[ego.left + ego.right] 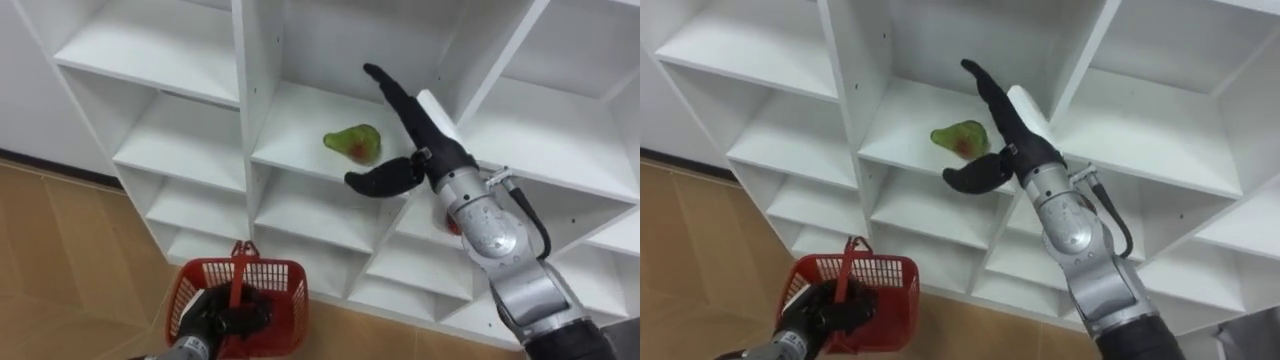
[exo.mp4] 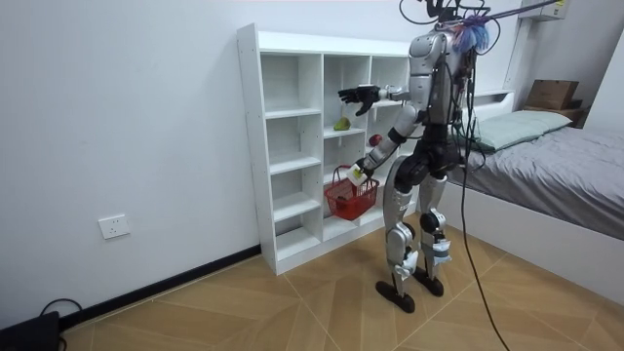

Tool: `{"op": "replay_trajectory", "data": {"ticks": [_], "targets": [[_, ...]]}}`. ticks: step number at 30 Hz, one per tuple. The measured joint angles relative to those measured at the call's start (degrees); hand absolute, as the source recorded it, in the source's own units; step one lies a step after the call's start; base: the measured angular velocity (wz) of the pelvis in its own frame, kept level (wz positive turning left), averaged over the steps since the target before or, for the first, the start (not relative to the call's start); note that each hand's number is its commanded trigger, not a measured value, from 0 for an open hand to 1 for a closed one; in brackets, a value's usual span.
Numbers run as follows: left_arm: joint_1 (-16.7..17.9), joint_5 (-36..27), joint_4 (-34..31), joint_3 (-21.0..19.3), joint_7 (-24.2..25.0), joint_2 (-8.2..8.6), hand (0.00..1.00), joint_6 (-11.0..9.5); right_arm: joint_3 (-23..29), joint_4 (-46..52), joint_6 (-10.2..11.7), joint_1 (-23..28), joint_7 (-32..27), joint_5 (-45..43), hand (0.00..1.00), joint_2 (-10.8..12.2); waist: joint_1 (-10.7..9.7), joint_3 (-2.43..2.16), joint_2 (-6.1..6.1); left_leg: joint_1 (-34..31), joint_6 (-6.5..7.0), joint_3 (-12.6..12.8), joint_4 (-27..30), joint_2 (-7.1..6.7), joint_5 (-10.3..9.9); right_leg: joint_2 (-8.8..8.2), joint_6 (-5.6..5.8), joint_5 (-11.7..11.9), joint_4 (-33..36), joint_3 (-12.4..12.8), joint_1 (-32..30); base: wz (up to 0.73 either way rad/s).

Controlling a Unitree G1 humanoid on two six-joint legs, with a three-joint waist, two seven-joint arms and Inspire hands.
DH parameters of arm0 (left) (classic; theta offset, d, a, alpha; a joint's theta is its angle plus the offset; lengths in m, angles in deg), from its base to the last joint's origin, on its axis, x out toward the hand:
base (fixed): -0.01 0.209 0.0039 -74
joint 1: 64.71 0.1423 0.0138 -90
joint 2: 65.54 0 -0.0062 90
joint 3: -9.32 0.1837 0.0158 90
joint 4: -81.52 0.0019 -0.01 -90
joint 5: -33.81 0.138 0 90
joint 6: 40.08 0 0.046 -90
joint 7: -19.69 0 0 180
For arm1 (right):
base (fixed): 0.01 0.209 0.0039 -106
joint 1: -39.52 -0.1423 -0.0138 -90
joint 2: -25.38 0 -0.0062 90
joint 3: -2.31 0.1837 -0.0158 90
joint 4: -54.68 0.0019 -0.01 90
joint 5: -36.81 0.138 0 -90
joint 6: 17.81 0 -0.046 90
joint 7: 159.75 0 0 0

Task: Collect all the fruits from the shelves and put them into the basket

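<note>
A green fruit with a red blush (image 1: 353, 142) lies on a middle shelf of the white closet (image 1: 300, 120). My right hand (image 1: 420, 143) is open just to the right of it, with the fingers stretched up past the fruit and the thumb spread below; it is close to the fruit without holding it. Lower left, my left hand (image 1: 222, 317) is shut on the handle of a red plastic basket (image 1: 275, 285). In the room view I stand facing the closet (image 2: 292, 146), right hand (image 2: 359, 97) raised and basket (image 2: 351, 198) at hip height.
A small red-orange thing (image 1: 452, 226) shows on a lower shelf, mostly hidden behind my right forearm. The other compartments hold nothing. Wooden floor (image 1: 60, 260) runs below the closet. A bed (image 2: 546, 166) stands behind me, at the room view's right.
</note>
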Motion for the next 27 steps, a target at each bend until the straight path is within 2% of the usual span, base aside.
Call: {"op": "replay_trajectory", "data": {"ticks": [3,6,10,17,22,27], "targets": [[0.05,0.34,-0.04,-0.03,0.37,-0.02,1.0,0.77,-0.01,-2.16,0.01,-1.38,-0.17,2.02,0.0,-1.01,-0.1,-0.04,-0.31,-0.48,0.06,-1.04,0.21,-0.11,0.02,-0.19,0.0,0.0,-0.01,-1.3,0.23,0.18],[0.12,0.35,-0.04,-0.07,0.8,-0.29,1.0,2.0,-0.01,-4.25,-0.11,-2.37,-0.73,2.29,0.0,-1.05,-0.09,-0.04,-0.31,-0.72,0.06,-1.74,0.83,-0.2,0.02,-0.19,0.0,0.0,-0.06,-1.6,0.58,0.16],[0.36,1.55,-0.06,-0.11,0.96,-0.59,1.0,2.68,0.03,-5.4,-0.24,-2.88,-1.42,2.29,0.0,-1.06,-0.09,-0.06,-0.35,-1.03,0.08,-2.32,0.94,-0.33,0.15,-0.26,0.01,-0.01,-0.05,-2.28,0.65,0.09],[1.33,1.53,-0.19,-0.08,1.93,-1.63,1.0,3.14,0.18,-7.71,-0.47,-3.58,-2.38,2.4,0.0,-1.08,-0.18,-0.58,-1.26,-1.78,0.23,-2.9,1.47,-0.72,0.36,-0.48,0.08,-0.05,-0.09,-3.05,0.59,0.07],[2.81,1.59,-2.84,-0.01,3.22,-2.5,1.0,3.62,0.2,-11.49,-0.5,-5.59,-2.97,2.51,0.0,-1.55,0.01,-0.56,-1.39,-2.49,0.36,-4.05,2.05,-1.05,0.44,-0.63,0.1,-0.06,-0.19,-4.14,0.53,0.11],[3.04,1.62,-3.41,-0.02,4.83,-2.59,1.0,3.68,0.21,-15.07,-0.27,-6.3,-3.85,2.53,0.0,-1.94,1.38,-0.34,-1.03,-2.96,0.36,-4.44,2.61,-1.09,0.44,-0.61,0.1,-0.06,-0.08,-4.45,0.38,0.05]]}}
